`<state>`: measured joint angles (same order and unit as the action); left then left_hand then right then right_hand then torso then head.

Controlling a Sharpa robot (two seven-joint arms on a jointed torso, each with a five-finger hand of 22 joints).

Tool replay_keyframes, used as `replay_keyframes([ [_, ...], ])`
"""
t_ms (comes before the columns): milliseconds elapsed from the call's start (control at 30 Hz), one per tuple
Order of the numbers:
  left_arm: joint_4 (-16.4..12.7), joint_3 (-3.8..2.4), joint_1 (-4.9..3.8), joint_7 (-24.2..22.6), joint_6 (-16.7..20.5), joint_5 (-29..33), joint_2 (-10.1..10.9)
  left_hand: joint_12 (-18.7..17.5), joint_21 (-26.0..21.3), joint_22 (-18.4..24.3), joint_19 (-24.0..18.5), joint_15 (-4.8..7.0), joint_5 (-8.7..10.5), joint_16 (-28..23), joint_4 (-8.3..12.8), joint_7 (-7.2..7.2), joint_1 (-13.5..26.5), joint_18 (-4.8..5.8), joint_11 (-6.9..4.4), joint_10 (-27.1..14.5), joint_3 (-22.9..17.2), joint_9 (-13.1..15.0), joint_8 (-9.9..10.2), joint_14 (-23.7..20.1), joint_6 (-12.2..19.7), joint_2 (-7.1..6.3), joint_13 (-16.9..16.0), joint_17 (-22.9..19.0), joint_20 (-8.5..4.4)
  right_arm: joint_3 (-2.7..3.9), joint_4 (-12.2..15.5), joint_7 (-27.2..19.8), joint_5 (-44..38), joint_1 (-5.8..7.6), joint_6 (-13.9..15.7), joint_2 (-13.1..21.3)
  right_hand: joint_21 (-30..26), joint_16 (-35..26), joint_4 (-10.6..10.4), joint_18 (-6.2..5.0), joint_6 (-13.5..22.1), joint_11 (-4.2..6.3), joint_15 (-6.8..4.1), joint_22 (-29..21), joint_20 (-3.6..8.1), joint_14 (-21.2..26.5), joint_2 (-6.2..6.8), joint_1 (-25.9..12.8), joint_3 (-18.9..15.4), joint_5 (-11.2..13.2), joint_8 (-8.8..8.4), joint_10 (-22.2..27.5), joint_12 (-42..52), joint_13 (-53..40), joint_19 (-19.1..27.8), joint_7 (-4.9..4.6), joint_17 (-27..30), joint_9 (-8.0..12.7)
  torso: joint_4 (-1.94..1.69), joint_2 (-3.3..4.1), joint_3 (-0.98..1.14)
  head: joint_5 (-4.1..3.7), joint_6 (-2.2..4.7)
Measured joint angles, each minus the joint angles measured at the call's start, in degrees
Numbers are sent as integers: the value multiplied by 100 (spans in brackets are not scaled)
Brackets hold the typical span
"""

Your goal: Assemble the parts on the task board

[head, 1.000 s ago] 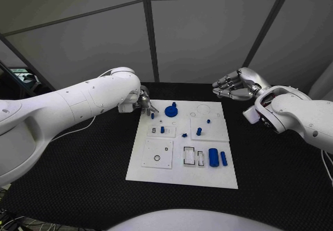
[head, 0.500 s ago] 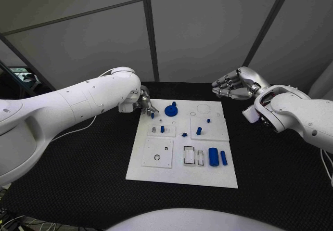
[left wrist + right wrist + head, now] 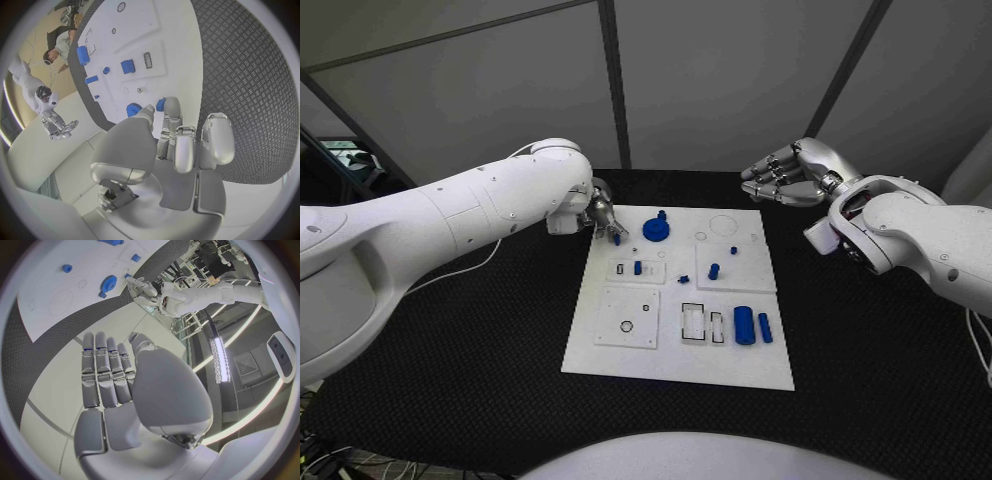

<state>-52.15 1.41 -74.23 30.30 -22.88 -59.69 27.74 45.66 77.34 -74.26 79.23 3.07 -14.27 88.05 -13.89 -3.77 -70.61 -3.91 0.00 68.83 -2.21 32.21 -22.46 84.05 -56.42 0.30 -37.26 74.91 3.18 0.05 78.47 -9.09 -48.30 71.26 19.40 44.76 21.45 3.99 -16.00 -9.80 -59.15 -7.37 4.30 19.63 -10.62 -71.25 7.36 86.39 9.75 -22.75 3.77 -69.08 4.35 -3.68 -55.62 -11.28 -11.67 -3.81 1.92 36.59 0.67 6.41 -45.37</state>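
Blue peg (image 3: 616,238) between left hand's open fingers | right hand (image 3: 788,176) loose, holding nothing | one task board (image 3: 678,362)

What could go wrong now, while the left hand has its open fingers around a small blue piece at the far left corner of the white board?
1. The left hand has yet to close its fingertips on the small blue piece, so the piece might slip or tilt before it is placed.
2. The blue round part stands close to that hand, which could knock it.
3. The right hand is off the white board, which seems unheld and may slide if pushed.
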Motion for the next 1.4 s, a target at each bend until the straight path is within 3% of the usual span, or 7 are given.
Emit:
replay_keyframes([
  [167, 3, 0, 1, 0, -8, 110, 7, 0, 0, -34, 21, 41, 604, 0, 235, 11, -383, 0, -19, 19, -204, -48, 0, 1, -11, 261, 59, 0, -21, 0, -5, 3, 0, 0, 0, -5, 0, 0, 21, 0, 0, 0, 0, -3, -20, 0, 0, 0, 21, 0, 0, 0, 0, 0, -20, 0, 7, 0, 0, 0, 1, 3, -4],
  [367, 4, -2, 0, -16, 14, 239, 24, -119, 0, -58, 41, 41, 740, 0, 610, -23, -779, 0, -35, -24, -954, -123, 53, 1, 65, 295, 181, 0, -41, 0, -9, 8, 0, 0, 0, -6, 0, 0, 5, 0, 0, 0, 0, -7, -21, 0, 0, 0, 37, -21, 0, 0, 0, 0, -20, 0, 7, 0, 0, -2, 1, 3, -13],
  [500, -31, -1, 0, -35, 63, 314, 78, -162, 0, -68, 41, 41, 697, 0, 343, -44, -708, 0, -26, -32, -1490, -102, 2, 1, 86, 137, 290, 0, -41, 0, -13, 11, 0, 0, 0, -6, 0, 0, 5, 0, 0, 0, 0, -8, -21, 0, 0, 0, 38, -20, 0, 0, 0, 0, -20, 0, 7, 0, 1, -4, 1, 5, -13],
  [633, -167, 0, 0, -53, 144, 417, 207, -162, 0, -68, 41, 41, 638, 0, 424, -44, -378, 1, -41, 25, -2203, -10, -153, 1, 86, -187, 347, 0, -41, 0, -16, 14, 0, 0, -2, 1, -21, 0, 5, -1, 0, 0, 0, -8, -21, 0, 0, 0, 38, -20, 0, 0, 0, 0, -20, 0, 6, 0, 2, -9, 1, 14, -11],
  [733, -344, 1, 2, -60, 224, 512, 354, -162, 0, -67, 41, 41, 633, 0, 507, -23, -123, 0, -48, 34, -2548, 55, -259, 1, 106, -290, 371, 0, -41, 0, -20, 17, 0, 0, -4, 5, -21, 0, 5, 0, 0, 0, 0, -8, -21, 0, 0, 0, 38, -20, 0, 0, 0, 0, -20, 0, 12, 0, 0, -15, 1, 16, -11],
  [1067, -1230, 15, 3, -60, 543, 848, 930, 24, 0, -67, 41, 41, 421, 0, 771, -3, 328, 0, -10, 118, -3135, 174, -488, 1, 127, -476, 274, 0, -41, 0, -42, 24, 0, 0, -15, 10, -21, 0, 25, 0, 0, 0, 0, -13, -21, 0, 0, 0, 57, -52, 0, 0, 0, 0, -20, 0, 12, 0, -42, -50, 2, 44, -39],
  [1400, -2195, 159, 55, -65, 1043, 1052, 1478, 239, 0, -66, 82, 84, -13, 27, 925, 30, 607, 0, -1, 226, -3378, 238, -640, 2, 92, -603, 66, 0, -82, 0, -77, 30, 0, 0, -30, 2, -21, 0, 25, 0, 0, 0, 0, -17, -21, 0, 0, 0, 57, -52, 0, 0, 0, 0, -20, 0, 18, 0, -71, -91, 8, 78, -87],
])
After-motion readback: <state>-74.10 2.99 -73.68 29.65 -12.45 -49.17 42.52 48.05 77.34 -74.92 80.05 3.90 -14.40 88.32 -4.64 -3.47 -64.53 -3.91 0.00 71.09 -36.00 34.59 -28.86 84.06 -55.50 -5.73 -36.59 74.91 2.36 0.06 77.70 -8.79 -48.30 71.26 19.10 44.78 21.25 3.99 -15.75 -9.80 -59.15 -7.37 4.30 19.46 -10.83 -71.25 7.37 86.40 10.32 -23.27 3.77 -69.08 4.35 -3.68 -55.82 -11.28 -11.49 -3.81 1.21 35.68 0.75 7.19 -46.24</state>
